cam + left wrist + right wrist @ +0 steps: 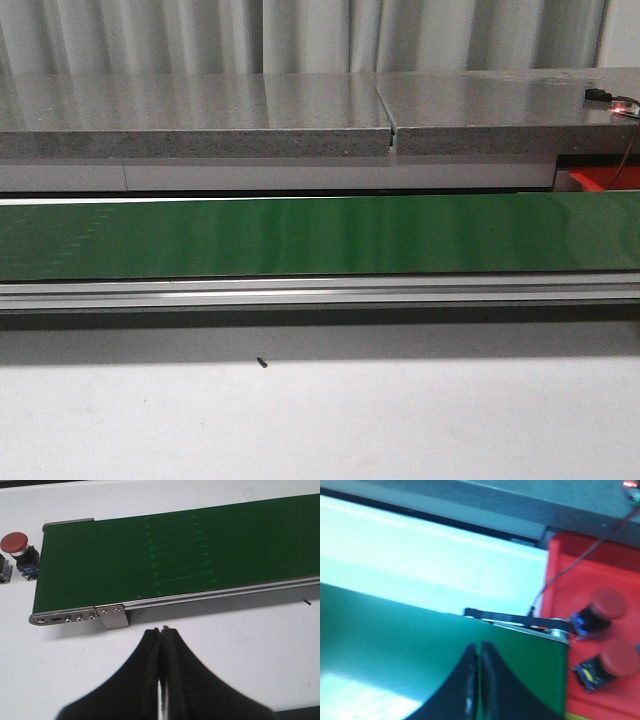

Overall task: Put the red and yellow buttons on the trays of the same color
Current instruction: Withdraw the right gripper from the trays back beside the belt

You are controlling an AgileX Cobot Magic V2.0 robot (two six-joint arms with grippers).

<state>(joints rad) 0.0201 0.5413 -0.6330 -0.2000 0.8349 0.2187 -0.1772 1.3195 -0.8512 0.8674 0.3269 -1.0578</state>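
We judge a pick pending: the left gripper (161, 630) hangs closed and empty beside the conveyor belt (175, 550), whose end rail leaves open table toward a loose red button (15, 545). The right gripper (476, 647), also closed (nothing held), hovers over the belt near two red buttons (607, 605) in the red tray (570, 560).

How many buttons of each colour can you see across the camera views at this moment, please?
Red buttons in the red tray: 2
Red buttons on the table beside the green belt's end: 1
Yellow buttons: 0 visible
Total: 3
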